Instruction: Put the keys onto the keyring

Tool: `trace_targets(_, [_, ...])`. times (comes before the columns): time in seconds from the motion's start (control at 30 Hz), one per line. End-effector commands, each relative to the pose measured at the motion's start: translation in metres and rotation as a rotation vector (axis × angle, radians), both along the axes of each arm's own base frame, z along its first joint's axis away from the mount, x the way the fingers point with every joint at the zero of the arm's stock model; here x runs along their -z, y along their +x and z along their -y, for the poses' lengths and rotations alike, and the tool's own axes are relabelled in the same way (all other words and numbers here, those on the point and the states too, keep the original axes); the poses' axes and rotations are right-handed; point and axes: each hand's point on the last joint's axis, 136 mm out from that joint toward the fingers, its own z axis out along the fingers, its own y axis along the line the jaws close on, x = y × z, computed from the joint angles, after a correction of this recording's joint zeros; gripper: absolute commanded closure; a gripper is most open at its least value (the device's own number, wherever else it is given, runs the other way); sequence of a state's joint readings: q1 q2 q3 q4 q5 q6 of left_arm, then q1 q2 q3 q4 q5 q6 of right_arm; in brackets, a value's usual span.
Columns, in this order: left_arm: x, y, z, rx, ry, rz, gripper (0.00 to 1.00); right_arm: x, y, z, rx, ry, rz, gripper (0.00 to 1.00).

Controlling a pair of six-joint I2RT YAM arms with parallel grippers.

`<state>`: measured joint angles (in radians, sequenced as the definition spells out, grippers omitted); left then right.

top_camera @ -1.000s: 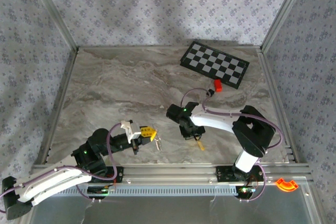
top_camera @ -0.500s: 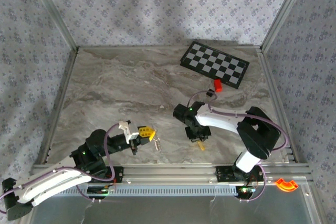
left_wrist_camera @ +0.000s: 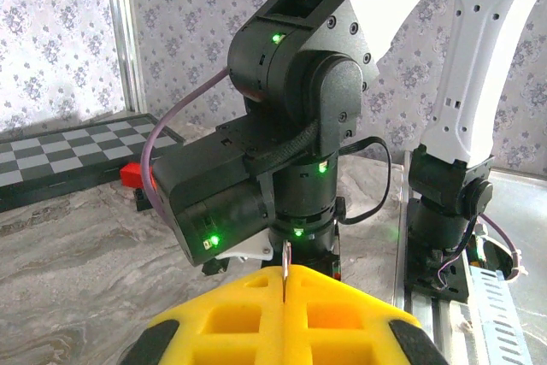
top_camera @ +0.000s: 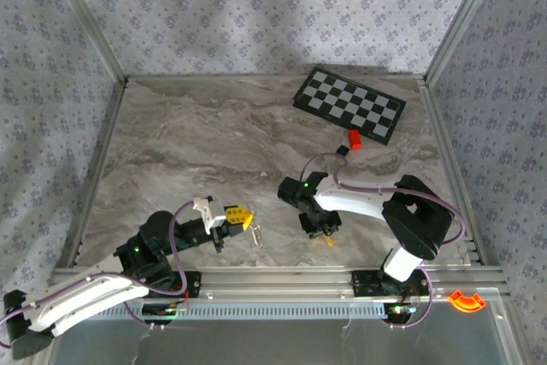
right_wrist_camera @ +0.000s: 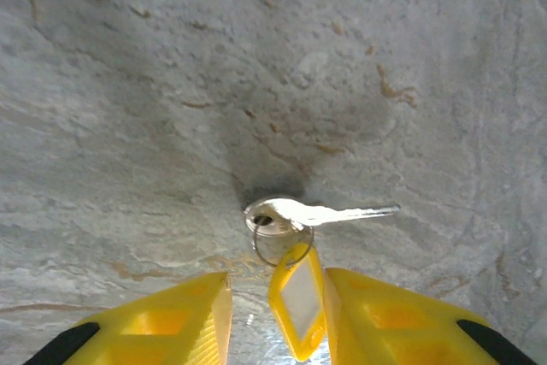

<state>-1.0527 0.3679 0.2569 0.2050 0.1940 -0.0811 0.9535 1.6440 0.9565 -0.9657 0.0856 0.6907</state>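
Well, from my remote seat the left fingers [left_wrist_camera: 224, 318] were clenched tight, with a thin silvery metal piece [left_wrist_camera: 285, 262] standing upright out of the seam between them. On the overhead feed that same piece hung off the yellow tips well above the desk [top_camera: 214, 143], near its front edge. I could not tell whether it was the keyring or a key seen edge-on.

The right fingers [right_wrist_camera: 171, 318] were released, partly open and pointing straight down at the marble. Below them a single silver key [right_wrist_camera: 329, 212] lay flat on the desk, its blade pointing to the right of my wrist feed. A small wire ring [right_wrist_camera: 280, 244] passed through the key's head. A yellow tag [right_wrist_camera: 299, 295] with a pale insert hung from that ring and sat in the gap between the two fingers, closer to the right-hand one. I could not tell if it touched that finger.

Further back, the checkerboard [top_camera: 349, 104] lay at the far right of the desk, with a small red block [top_camera: 355, 139] just beside its near edge. Both were well apart from the key.
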Motion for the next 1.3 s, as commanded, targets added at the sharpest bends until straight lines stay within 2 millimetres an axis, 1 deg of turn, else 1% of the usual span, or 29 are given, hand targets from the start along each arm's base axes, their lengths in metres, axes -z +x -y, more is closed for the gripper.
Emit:
trace_targets(0.0, [-0.013,-0.001,-0.002,0.007,-0.051,0.008,1.00,-0.004,-0.001,0.015,-0.004,-0.095,0.005,0.65])
trace_targets(0.17, [-0.013,-0.002,-0.002,0.009,-0.054,0.010,1.00,-0.001,-0.006,0.018,-0.007,-0.123,-0.011,0.67])
trace_targets(0.4, [-0.014,-0.002,-0.003,0.007,-0.056,0.011,1.00,0.001,-0.004,0.013,-0.017,-0.089,-0.015,0.82])
trace_targets(0.57, [-0.014,-0.002,-0.004,0.004,-0.057,0.013,1.00,0.002,-0.003,0.009,-0.032,-0.079,-0.014,0.90])
trace_targets(0.67, [-0.014,-0.002,-0.004,0.003,-0.056,0.012,1.00,-0.002,0.006,0.000,-0.059,-0.040,0.025,0.94])
trace_targets(0.77, [-0.013,-0.002,-0.004,0.000,-0.055,0.012,1.00,-0.008,0.008,-0.015,-0.081,0.033,0.044,0.97])
trace_targets(0.9, [-0.013,-0.002,-0.004,-0.001,-0.056,0.014,1.00,-0.018,0.010,-0.040,-0.076,0.173,0.062,0.99])
trace_targets(0.93, [-0.013,-0.001,-0.005,-0.004,-0.056,0.015,1.00,-0.021,0.008,-0.046,-0.107,0.209,0.048,0.99])
trace_targets(1.03, [-0.013,0.000,-0.005,-0.007,-0.056,0.014,1.00,-0.025,0.007,-0.058,-0.128,0.291,0.040,0.99])
trace_targets(1.13, [-0.013,-0.001,-0.005,-0.007,-0.055,0.016,1.00,-0.024,0.005,-0.061,-0.125,0.345,0.025,1.00])
trace_targets(1.27, [-0.012,0.000,-0.005,-0.011,-0.054,0.015,1.00,-0.017,0.007,-0.051,-0.112,0.344,0.005,1.00])
